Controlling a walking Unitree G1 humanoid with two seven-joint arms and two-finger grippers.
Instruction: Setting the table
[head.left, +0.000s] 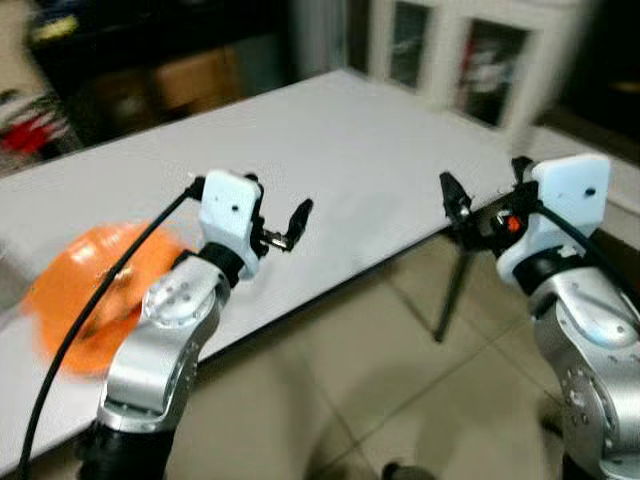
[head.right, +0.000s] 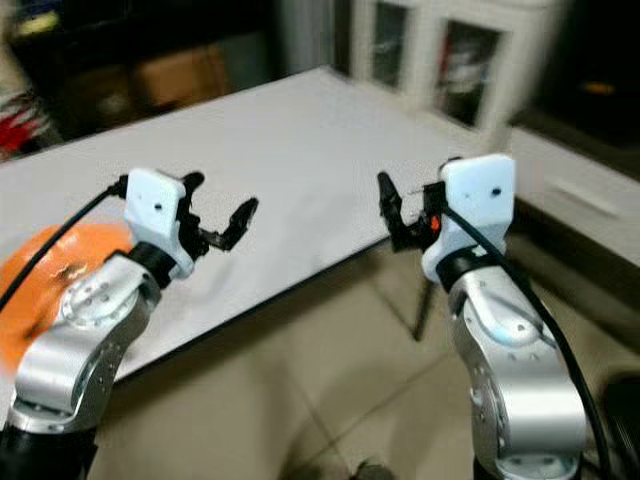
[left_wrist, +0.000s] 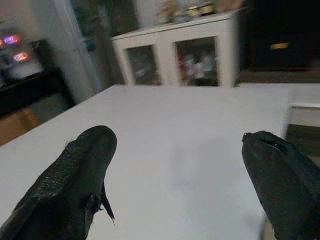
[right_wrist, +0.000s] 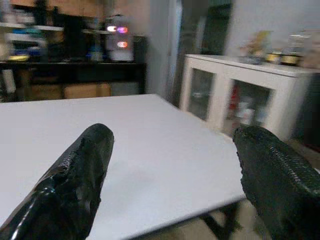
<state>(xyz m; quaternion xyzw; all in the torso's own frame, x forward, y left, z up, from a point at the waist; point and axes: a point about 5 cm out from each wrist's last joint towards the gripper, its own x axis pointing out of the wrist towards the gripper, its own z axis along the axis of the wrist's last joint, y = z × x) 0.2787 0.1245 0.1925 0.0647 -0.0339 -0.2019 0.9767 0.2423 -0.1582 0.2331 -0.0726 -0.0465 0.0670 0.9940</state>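
Both claws up, empty, facing the table

The white table (head.left: 350, 160) stretches ahead of both my claws; the orange bowl (head.left: 95, 290) sits on it behind and outside my left claw (head.left: 272, 218). Left and right claw (head.left: 487, 196) gape wide, holding nothing. I judge I should turn left, then close gently on the bowl's rim.

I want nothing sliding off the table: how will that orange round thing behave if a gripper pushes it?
The orange thing looks rounded and blurred, so probably it rolls or slides easily on the smooth white table. It sits near the edge, so push gently, away from it.
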